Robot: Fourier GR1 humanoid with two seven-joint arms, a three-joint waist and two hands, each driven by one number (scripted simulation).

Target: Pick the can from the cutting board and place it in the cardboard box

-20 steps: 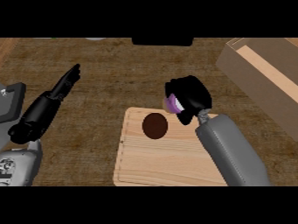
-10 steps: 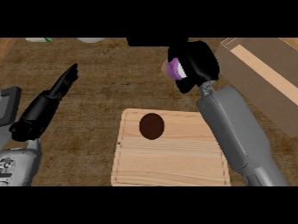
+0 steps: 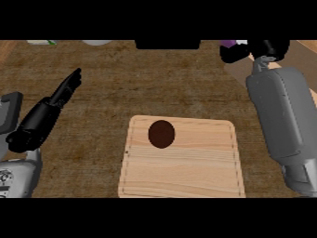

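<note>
One can point(image 3: 227, 43) inside right hand point(image 3: 269, 46) fingers point(image 3: 234, 53)

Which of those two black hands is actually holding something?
The right hand, at the view's upper right: its fingers curl round a purple can. The left hand, at the left, is stretched out straight and holds nothing.

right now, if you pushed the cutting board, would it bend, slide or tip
Probably stiff: the cutting board looks like a flat wooden slab. Lying flat on the counter, it would likely slide rather than tip or roll.
</note>
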